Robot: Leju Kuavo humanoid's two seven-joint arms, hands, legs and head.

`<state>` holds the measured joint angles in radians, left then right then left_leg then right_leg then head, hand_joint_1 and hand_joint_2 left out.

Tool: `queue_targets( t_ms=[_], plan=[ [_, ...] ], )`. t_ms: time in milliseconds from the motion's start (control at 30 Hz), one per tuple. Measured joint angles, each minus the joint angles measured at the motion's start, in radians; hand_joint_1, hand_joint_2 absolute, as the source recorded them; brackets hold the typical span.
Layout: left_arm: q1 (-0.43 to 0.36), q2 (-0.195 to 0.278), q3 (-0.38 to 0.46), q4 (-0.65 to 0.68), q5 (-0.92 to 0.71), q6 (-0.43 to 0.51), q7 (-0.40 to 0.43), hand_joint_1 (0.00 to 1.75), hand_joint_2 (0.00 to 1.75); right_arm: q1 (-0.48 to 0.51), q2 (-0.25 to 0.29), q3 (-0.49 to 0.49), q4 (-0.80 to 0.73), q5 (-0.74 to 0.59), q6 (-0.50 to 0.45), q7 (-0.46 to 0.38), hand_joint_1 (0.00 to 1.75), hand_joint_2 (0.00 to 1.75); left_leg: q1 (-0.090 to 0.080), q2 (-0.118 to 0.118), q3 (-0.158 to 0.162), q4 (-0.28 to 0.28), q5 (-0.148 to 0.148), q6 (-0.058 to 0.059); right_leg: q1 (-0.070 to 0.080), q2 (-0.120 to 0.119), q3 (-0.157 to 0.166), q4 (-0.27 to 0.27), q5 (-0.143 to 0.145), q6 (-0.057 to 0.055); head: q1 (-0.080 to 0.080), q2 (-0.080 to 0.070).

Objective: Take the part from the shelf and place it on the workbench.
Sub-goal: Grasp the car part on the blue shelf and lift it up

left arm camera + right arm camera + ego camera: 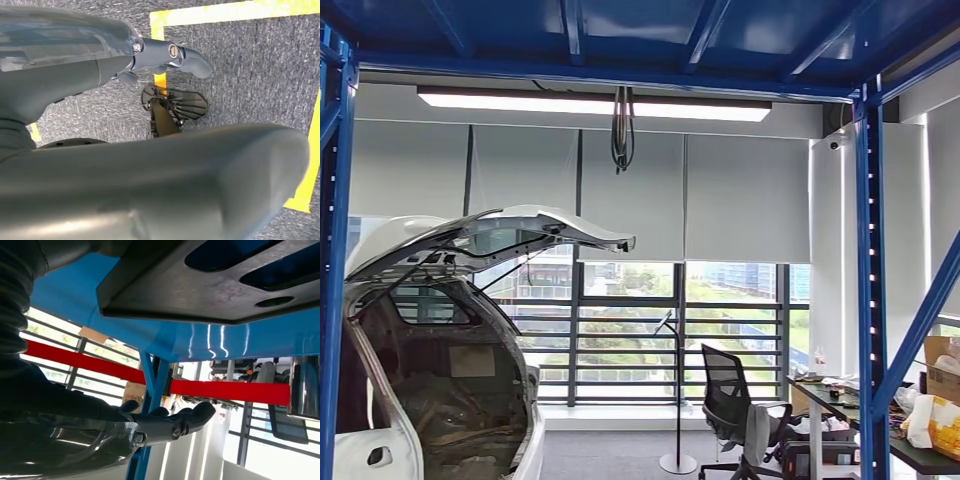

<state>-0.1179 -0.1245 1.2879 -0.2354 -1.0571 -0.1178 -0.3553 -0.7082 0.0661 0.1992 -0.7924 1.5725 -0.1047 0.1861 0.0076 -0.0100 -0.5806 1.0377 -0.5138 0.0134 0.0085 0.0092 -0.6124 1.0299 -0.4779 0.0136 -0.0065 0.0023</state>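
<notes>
No legible text, labels or numbers — none on boxes, car, shelf frame.

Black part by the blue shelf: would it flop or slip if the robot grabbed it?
The black part probably stays stiff: its edges look straight and thick. It may be slippery, since its surface looks smooth and slightly shiny. Its long cutouts could offer a hold.

Blue steel frame [869, 290] overhead; ceiling light strip [592, 103]; roller blinds [743, 200] over railed windows; white car body [433, 350]; office chair [731, 405]; grey carpet [260, 65] with yellow tape [226, 11].
</notes>
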Motion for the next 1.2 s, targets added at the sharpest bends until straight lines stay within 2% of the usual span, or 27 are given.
queue_targets(
  t_ms=[533,833,1200],
  plan=[
    [0.002,-0.011,0.001,0.0,0.013,0.0,0.005,0.0,0.0,-0.078,0.064,0.0,0.181,-0.025,-0.001,-0.043,0.0,1.75,0.0,0.0,0.0,0.0,0.0,0.0,0.0,0.0,0.0,0.0,0.0,0.0,0.0,0.0],
    [0.0,-0.016,0.001,0.0,0.009,0.011,-0.004,0.0,0.0,-0.092,0.074,0.006,0.242,-0.024,-0.046,-0.099,0.0,1.75,0.0,0.0,0.0,0.0,0.0,0.0,0.0,0.0,0.0,0.0,0.0,0.0,0.0,0.0],
    [-0.001,-0.016,-0.008,0.0,-0.015,0.043,-0.018,0.0,0.0,-0.085,0.098,0.044,0.261,-0.005,-0.109,-0.121,0.0,1.75,0.0,0.0,0.0,0.0,0.0,0.0,0.0,0.0,0.0,0.0,0.0,0.0,0.0,0.0]
  ],
)
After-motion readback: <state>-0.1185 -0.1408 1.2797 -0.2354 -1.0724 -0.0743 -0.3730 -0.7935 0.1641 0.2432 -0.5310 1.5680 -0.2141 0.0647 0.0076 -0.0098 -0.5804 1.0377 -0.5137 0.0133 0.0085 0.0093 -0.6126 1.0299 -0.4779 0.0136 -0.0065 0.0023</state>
